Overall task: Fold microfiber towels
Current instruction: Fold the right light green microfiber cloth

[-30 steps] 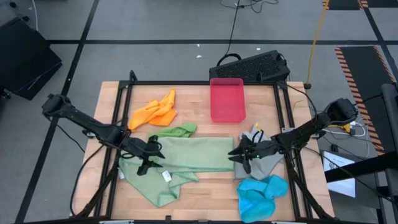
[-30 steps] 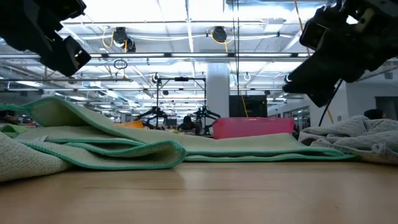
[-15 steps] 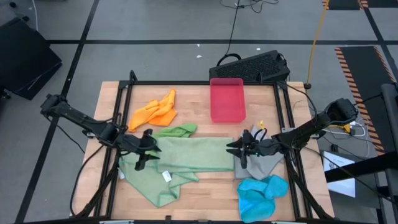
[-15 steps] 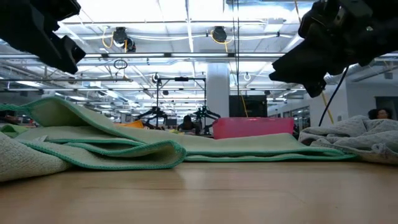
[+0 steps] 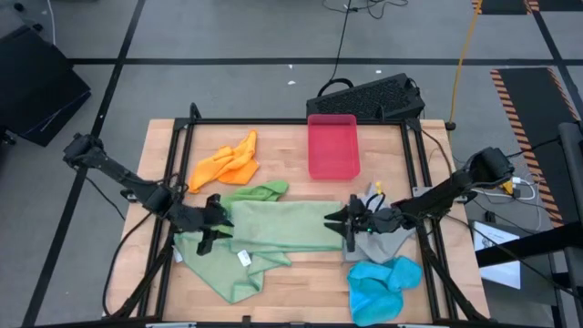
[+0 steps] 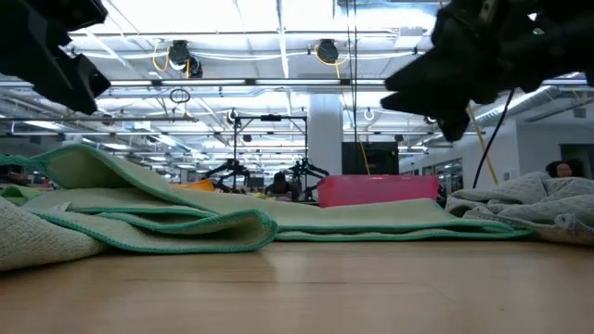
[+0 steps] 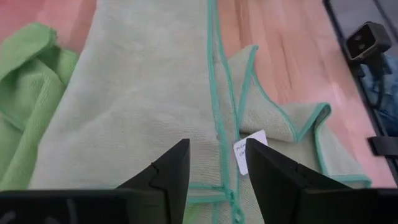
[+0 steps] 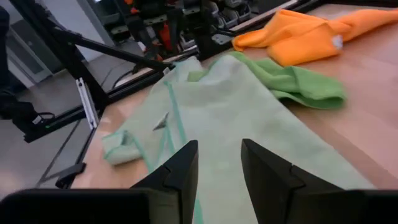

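Hovering at opposite ends of the pale sage towel (image 5: pixel 278 228), long axis running arm to arm across the surface: left gripper (image 5: pixel 211 228) and right gripper (image 5: pixel 347 224), both part-open, empty.

Nothing readable here tbh. The pale sage green towel (image 7: pixel 143 106) has a small white tag (image 7: pixel 249 154), but its print is too tiny.

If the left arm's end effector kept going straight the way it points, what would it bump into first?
Probably the pale sage green microfiber towel spread flat ahead of the left end effector. Its open fingers hang above that cloth, pointing along it; how high above is unclear.
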